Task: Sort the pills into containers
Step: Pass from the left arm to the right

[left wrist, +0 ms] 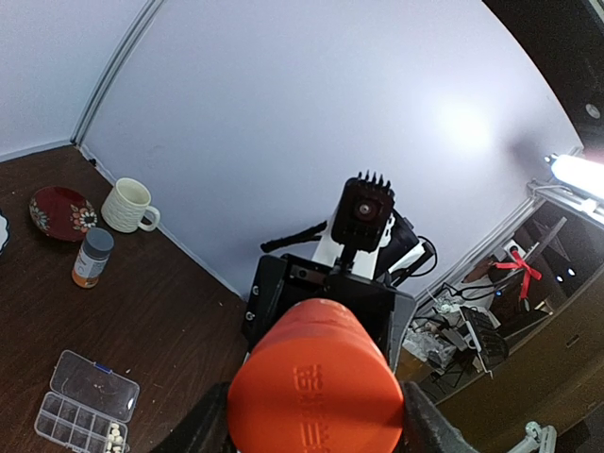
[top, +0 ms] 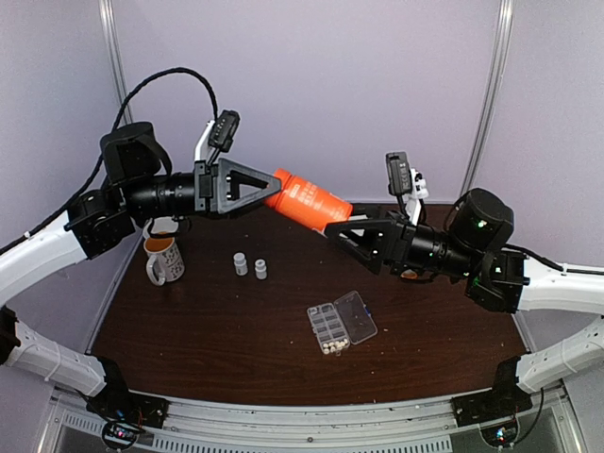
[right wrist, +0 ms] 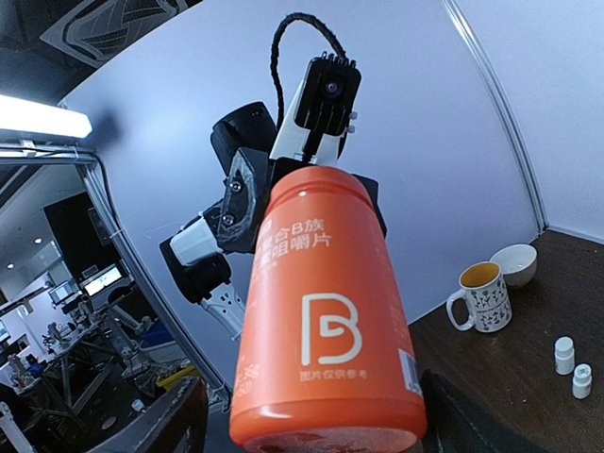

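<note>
Orange bottle (top: 307,202) hangs in mid-air above the worktop (top: 208,330), clamped at one end by the left gripper (top: 272,193). The right gripper (top: 335,229) straddles the other end, but does not grip it yet. The organizer box (top: 326,323) lies lid-open on the worktop below, with pills (top: 330,347) in its nearest cells.

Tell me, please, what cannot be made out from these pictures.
Pills in the organizer box: too small to count, top view.
Orange bottle, held by left gripper: contents hidden by its opaque wall, all views.
Amber bottle label: too small, left wrist view.
</note>
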Action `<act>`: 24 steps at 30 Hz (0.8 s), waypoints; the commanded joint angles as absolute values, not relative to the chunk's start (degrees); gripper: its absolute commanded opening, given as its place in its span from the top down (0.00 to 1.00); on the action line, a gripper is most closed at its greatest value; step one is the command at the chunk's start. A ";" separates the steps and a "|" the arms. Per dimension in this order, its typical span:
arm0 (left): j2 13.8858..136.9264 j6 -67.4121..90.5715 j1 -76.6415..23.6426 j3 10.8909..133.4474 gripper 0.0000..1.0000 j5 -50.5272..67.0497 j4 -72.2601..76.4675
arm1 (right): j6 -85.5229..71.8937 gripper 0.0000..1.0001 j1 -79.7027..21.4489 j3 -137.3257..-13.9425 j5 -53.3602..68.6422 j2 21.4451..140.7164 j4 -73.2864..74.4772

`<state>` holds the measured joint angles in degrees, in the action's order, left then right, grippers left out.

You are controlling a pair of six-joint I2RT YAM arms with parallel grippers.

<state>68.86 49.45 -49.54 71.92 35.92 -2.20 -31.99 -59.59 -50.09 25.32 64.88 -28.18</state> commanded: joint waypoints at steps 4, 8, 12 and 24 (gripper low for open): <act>68.62 49.97 -49.10 71.37 0.83 36.65 2.99 | -35.14 0.29 -59.15 -50.53 25.12 64.87 -31.38; 68.38 49.84 -49.13 71.28 0.83 36.65 2.99 | -35.78 0.41 -59.08 -50.88 25.41 65.47 -31.47; 68.28 49.77 -49.13 71.11 0.83 36.69 2.86 | -35.03 0.58 -59.07 -50.89 25.23 65.48 -31.06; 69.42 63.93 -48.81 69.79 0.89 33.77 -1.15 | 4.95 0.68 -60.10 -54.48 22.28 65.03 -15.91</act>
